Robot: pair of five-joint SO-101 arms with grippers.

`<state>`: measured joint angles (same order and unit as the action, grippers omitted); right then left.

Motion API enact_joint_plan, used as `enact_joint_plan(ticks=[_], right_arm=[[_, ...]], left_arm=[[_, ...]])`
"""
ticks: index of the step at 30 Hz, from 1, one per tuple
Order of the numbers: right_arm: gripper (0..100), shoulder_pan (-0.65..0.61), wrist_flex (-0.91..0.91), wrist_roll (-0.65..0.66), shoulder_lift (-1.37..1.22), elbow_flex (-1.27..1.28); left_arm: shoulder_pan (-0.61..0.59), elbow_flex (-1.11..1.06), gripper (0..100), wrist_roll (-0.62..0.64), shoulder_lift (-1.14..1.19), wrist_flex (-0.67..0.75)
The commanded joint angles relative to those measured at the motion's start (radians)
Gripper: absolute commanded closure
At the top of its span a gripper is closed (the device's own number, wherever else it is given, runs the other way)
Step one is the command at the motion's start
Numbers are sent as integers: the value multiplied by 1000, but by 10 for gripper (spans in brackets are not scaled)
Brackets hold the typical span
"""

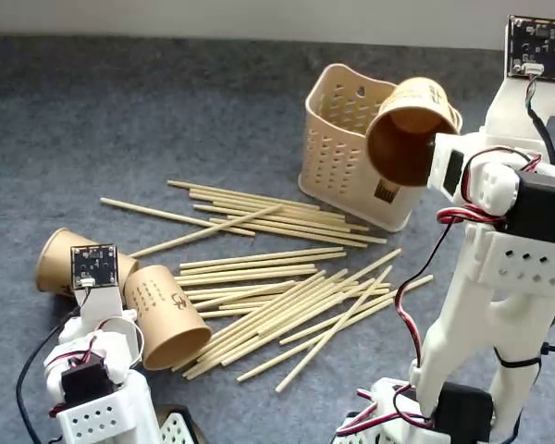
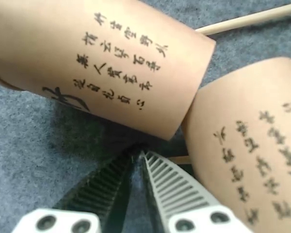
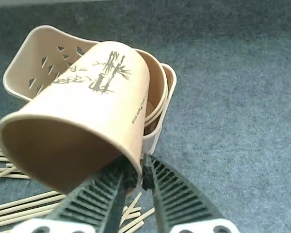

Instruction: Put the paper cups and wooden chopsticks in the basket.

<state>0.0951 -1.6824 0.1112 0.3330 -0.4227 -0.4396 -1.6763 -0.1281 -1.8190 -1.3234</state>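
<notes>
Upper right — the tan paper cup (image 1: 412, 129) is pinched at the rim by the right gripper (image 3: 137, 169) over the beige perforated plastic basket (image 1: 338, 148); it is best uprighted before release.

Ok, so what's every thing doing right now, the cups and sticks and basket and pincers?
held cup: tipped sideways, in the air by the basket.
right pincer: shut on the held cup's rim.
basket: upright.
inner cup: sitting in the basket.
fallen cup: on its side.
other fallen cup: on its side.
chopsticks: lying scattered.
left pincer: shut, empty.
</notes>
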Motion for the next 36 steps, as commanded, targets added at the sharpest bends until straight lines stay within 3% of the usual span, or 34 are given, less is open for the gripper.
enact_joint_plan(ticks=[1,16,23,28,36], right_arm=[[876,7,67,-5,4,-7],[842,5,412,-5,-27,130],[854,4,389,0,-22,203],[998,-35,321,2,-31,205],[991,-50,395,2,-24,449]], left_arm=[[16,-19,986,-3,-15,-2],[16,-19,986,-3,-15,-2],[16,-19,986,-3,-15,-2],[16,-19,986,-3,-15,-2],[16,-19,986,-3,-15,-2]])
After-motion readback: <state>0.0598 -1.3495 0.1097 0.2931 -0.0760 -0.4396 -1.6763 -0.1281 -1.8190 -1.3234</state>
